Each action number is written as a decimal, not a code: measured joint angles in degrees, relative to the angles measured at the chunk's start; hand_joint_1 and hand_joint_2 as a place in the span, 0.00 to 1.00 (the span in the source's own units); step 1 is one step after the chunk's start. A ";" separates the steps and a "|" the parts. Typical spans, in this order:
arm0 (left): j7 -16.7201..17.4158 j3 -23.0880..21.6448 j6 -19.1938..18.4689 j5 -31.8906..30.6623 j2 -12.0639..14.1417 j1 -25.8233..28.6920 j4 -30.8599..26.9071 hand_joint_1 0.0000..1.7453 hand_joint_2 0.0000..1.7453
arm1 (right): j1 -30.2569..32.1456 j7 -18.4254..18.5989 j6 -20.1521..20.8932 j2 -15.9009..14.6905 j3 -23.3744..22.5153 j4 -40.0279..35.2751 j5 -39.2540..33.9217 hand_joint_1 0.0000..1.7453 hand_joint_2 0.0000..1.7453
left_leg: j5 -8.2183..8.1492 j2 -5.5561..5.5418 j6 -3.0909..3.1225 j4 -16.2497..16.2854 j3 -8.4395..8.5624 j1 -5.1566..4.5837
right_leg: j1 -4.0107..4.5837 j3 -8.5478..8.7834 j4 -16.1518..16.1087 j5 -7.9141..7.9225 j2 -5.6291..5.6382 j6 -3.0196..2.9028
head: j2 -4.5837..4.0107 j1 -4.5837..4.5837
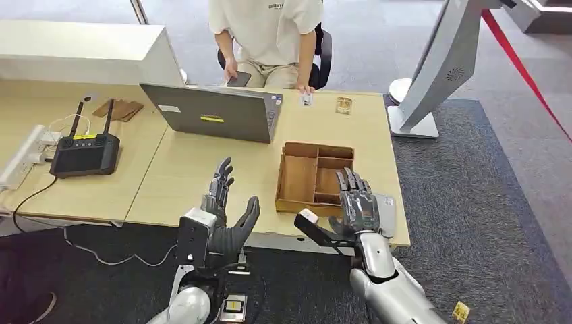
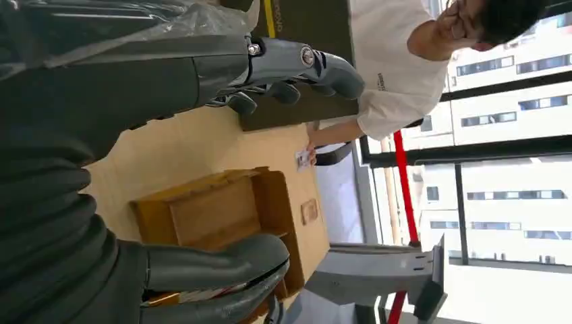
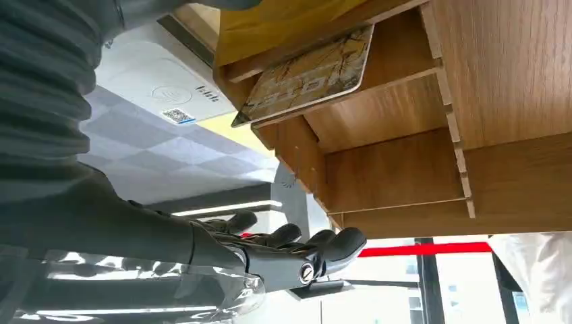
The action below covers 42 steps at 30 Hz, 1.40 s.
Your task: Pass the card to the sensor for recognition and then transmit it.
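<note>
Patterned card (image 3: 307, 71) beside right robot hand (image 1: 356, 200)

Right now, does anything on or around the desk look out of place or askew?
A small yellow card lies on the carpet right of the right hand, off the desk. In the wooden tray, another card rests tilted against a divider.

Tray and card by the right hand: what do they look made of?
Tray: seems thin wood or plywood, matte; grain shows in the right wrist view, and slotted dividers.
Card: probably plastic or coated card, smooth with a slight sheen; printed yellowish face, rounded corner, resting tilted against a tray divider.
Right hand hovers over the tray's near edge, holding nothing.
</note>
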 joint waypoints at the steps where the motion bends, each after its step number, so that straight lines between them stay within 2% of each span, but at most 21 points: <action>1: 0.00 0.00 0.00 -0.02 0.00 0.00 0.00 0.00 1.00 | 0.00 -0.09 0.02 0.07 0.00 0.00 -0.02 1.00 1.00 | 0.00 0.00 0.00 0.00 0.00 0.00 | 0.00 0.00 0.00 0.00 0.00 0.00 | 0.00 0.00; 13: 0.15 0.00 0.00 -0.85 0.00 0.33 0.00 0.00 1.00 | -0.02 -1.11 2.08 0.90 0.11 0.17 -1.38 1.00 1.00 | 0.00 0.00 0.00 0.00 0.00 0.00 | 0.00 0.00 0.00 0.00 0.00 0.00 | 0.00 0.00; 35: 0.98 0.02 0.00 -0.79 0.00 0.39 0.31 0.00 1.00 | -0.19 -0.61 1.31 0.96 0.11 0.48 -0.63 1.00 1.00 | 0.00 0.00 0.00 0.00 0.01 0.00 | 0.00 -0.01 0.00 0.00 0.00 0.00 | 0.00 0.00; 42: -0.02 0.02 0.00 0.26 -0.02 0.18 0.63 0.00 1.00 | -0.47 0.24 -3.89 0.68 -0.09 -1.44 0.09 1.00 1.00 | 0.00 0.01 0.00 0.01 0.02 0.00 | 0.00 -0.01 0.00 0.00 0.00 0.00 | 0.00 0.00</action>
